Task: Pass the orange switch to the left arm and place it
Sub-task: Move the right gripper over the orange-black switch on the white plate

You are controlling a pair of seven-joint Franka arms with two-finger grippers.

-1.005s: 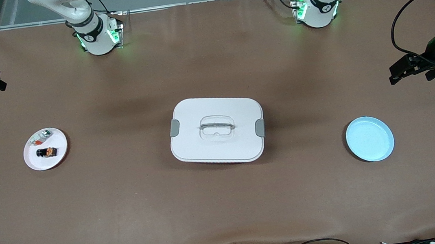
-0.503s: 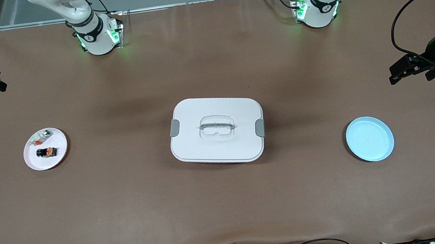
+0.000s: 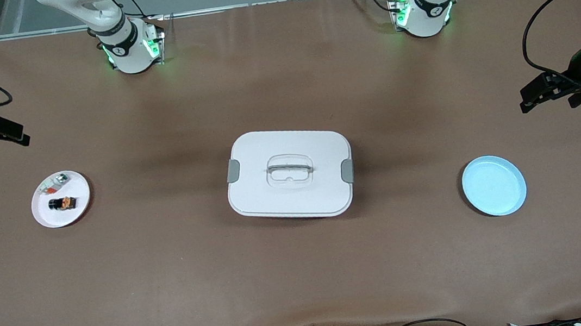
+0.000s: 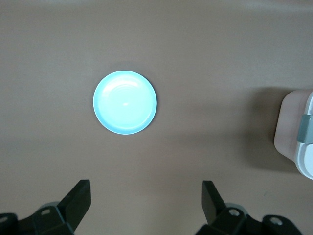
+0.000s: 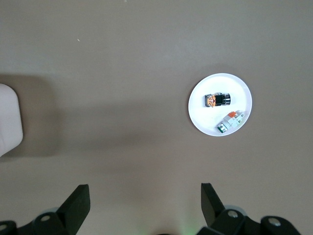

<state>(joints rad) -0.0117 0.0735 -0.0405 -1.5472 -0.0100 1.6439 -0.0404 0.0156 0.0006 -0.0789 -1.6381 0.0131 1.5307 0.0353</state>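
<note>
Right gripper (image 3: 20,140) has shifted since 1 s ago: it sat higher up at the table edge on the right arm's end, now it's lower in the front view and further in over the table, up in the air over bare mat near the white plate (image 3: 81,200). Nothing else moved. Right jaws wide, empty; wrist view shows both fingers (image 5: 78,203) spread w/ nothing between. Left gripper (image 3: 532,97) waits over the mat at the left arm's end, jaws wide too, empty, fingers (image 4: 80,196) apart in its wrist view. Orange switch (image 3: 63,202) lies on the white plate at the right arm's end, on its side, untouched. Whitish part w/ red and green bits (image 3: 56,182) is on the same plate, just beside the switch, farther from the front cam. Box (image 3: 289,174) mid-table, lid on, grey clasps at both ends, between the two plates. Blue plate (image 3: 494,186) at the left arm's end, nothing on it, well apart from the box. Both grippers well clear of the box.
</note>
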